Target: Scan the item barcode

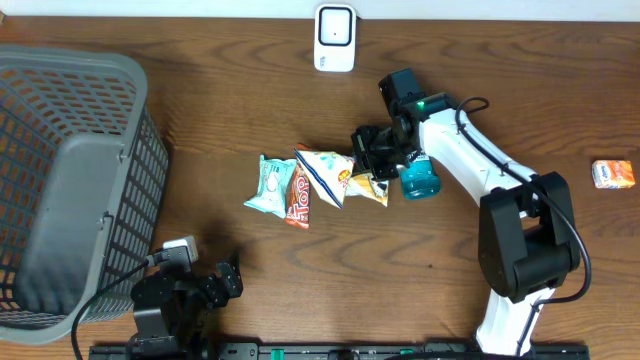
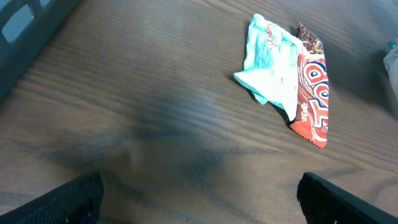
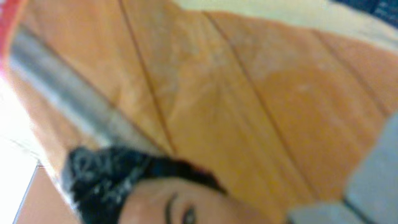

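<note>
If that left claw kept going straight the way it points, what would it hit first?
Most likely the bare wooden table, since the open left claw angles down at it. The mint packet and red Top packet lie farther on, to the right.

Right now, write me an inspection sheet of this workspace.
Surface: wooden table, brown grain.
Job's things: white scanner at the far edge; orange-and-white packet mid-table.
Clutter: mint packet, red bar, yellow packet, teal object; orange packet far right.
Grippers: left gripper open, empty; right gripper shut, apparently pinching the orange-and-white packet.
Cables: black cable by the basket's near corner; another on the right arm.
Surroundings: grey basket at left.
</note>
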Motion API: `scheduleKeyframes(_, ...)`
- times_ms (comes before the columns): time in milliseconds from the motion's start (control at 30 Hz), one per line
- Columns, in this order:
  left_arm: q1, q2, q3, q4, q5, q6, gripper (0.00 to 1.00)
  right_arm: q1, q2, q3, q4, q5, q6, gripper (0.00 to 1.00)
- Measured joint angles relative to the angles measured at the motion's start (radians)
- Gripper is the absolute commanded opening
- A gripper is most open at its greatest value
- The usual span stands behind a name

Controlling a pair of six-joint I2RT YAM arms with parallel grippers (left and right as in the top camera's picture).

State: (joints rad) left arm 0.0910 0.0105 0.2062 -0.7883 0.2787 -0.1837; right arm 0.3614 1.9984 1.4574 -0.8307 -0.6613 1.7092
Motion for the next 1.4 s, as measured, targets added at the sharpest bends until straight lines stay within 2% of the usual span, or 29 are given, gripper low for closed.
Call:
scheduleKeyframes(200, 0.0, 0.0, 0.0, 0.0, 0.0, 0.0, 0.98, 0.0, 0.0, 0.0, -0.04, -0.042, -0.031, 0.02)
scheduleKeyframes(333, 0.0, 0.0, 0.0, 0.0, 0.0, 0.0, 0.98, 0.0, 0.0, 0.0, -0.073, -0.203, -0.125, 0.01)
scheduleKeyframes(467, 0.0, 0.0, 0.0, 0.0, 0.0, 0.0, 0.98, -0.001, 0.0, 0.0, -0.204, -0.342, -0.152, 0.02)
scheduleKeyframes(567, 0.0, 0.0, 0.0, 0.0, 0.0, 0.0, 0.98, -0.008, 0.0, 0.0, -0.304, -0.42, -0.077, 0.01)
scheduleKeyframes(733, 0.0, 0.0, 0.0, 0.0, 0.0, 0.0, 0.98, -0.04, 0.0, 0.0, -0.241, -0.424, 0.146, 0.01)
scheduleKeyframes(867, 0.0, 0.0, 0.0, 0.0, 0.0, 0.0, 0.98, -0.064, 0.0, 0.0, -0.262, -0.39, 0.248, 0.02)
scheduleKeyframes(1400, 0.0, 0.0, 0.0, 0.0, 0.0, 0.0, 0.98, -0.067, 0.0, 0.0, -0.365, -0.315, 0.313, 0.02)
